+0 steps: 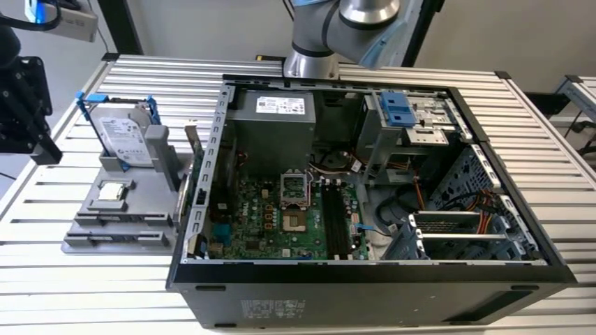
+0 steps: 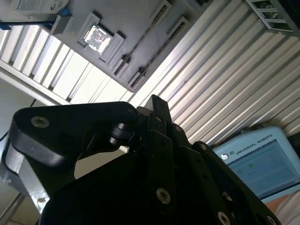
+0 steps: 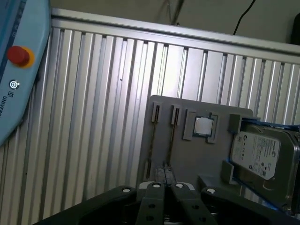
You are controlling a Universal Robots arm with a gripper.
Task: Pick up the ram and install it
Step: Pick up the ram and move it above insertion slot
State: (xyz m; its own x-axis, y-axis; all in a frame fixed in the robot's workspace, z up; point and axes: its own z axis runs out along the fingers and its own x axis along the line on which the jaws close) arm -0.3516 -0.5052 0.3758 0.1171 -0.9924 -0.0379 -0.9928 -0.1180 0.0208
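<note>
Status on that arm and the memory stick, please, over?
Pincer above gray tray. Ram apparently on edge in a tray slot, not lifted. Hard drive stands on same tray, off to one side.

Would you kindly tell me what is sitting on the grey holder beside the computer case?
On the grey holder a hard drive in a blue frame stands upright and a silver chip lies flat. The drive covers the holder's part behind it.
</note>
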